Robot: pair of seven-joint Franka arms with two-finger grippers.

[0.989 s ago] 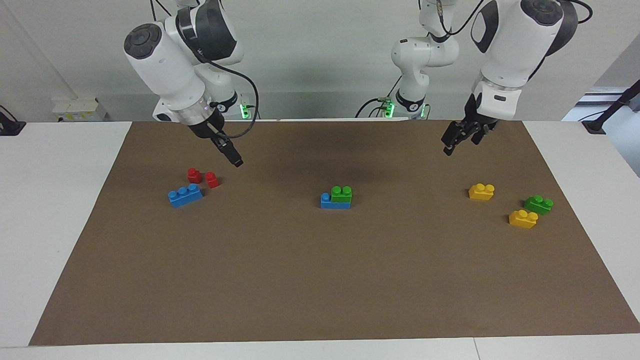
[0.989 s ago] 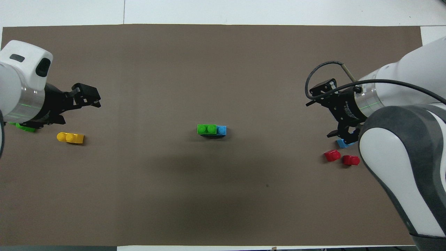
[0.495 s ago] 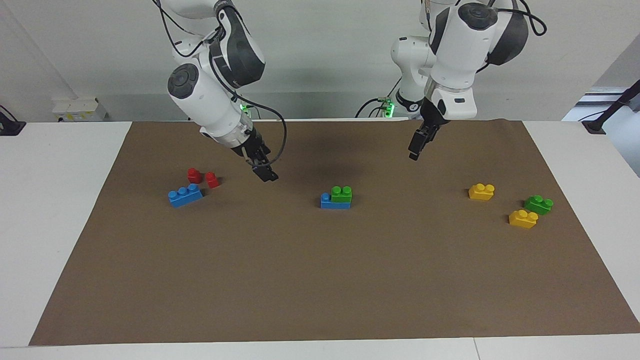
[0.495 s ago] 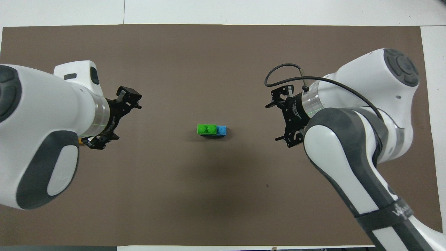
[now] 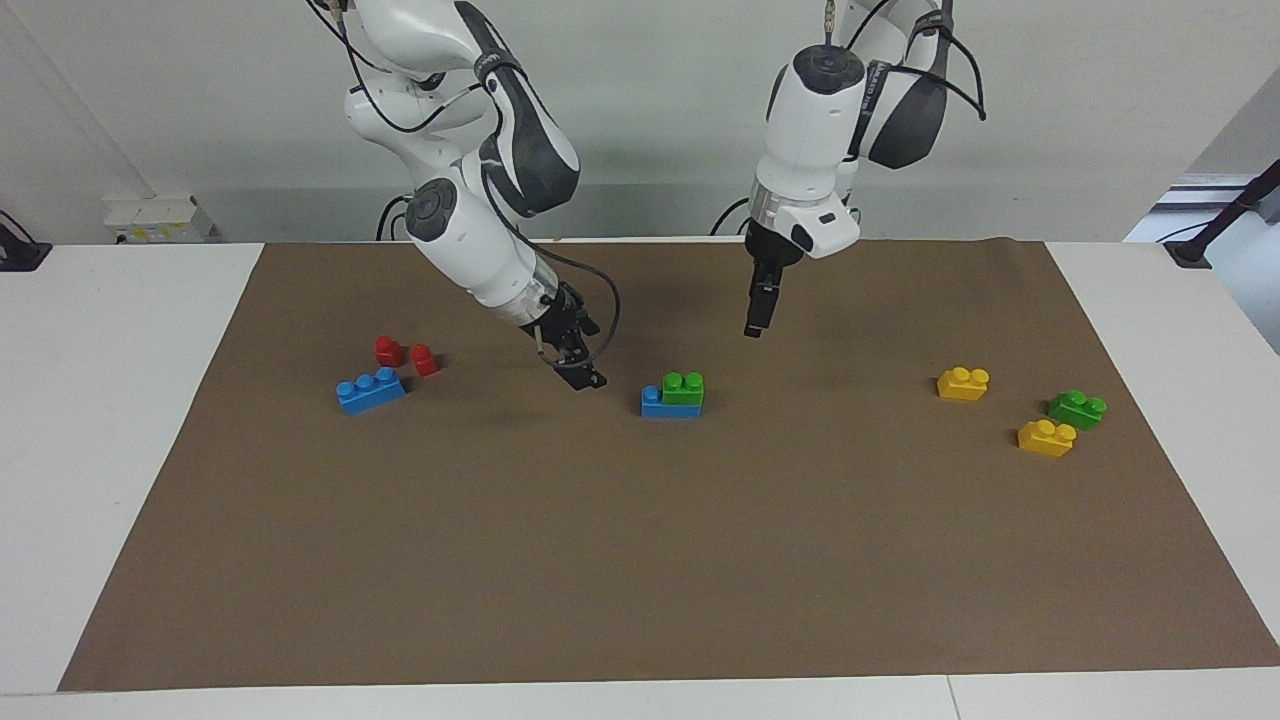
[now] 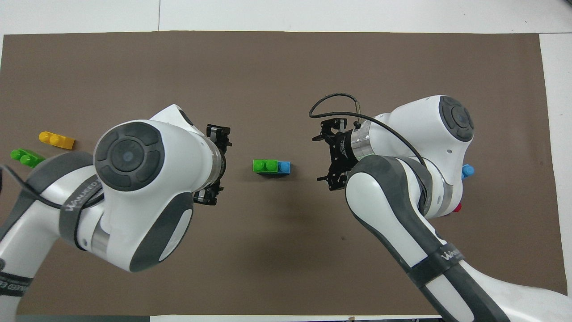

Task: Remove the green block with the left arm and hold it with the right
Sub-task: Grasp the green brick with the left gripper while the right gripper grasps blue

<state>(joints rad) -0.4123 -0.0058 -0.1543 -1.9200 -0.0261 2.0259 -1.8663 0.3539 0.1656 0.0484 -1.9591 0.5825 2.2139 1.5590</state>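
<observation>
Two grippers flank the small bright green two-stud plastic block (image 5: pixel 683 388), which sits atop the blue brick (image 5: pixel 668 404) with its long axis toward them: the low right gripper (image 5: pixel 584 378) spread wide, the left gripper (image 5: pixel 755 318) raised, also spread wide.

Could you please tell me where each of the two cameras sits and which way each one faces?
Facing view: high across the table, looking at the robots; both arms with bases show at the top, right hand and left hand flanking the green block on the blue block.
Overhead view: above the robots' end, looking steeply down and forward; both arms enter from the bottom, left hand, right hand.
Shared: both hands, the green block, the blue block, the brown mat, half a turn apart.
</observation>
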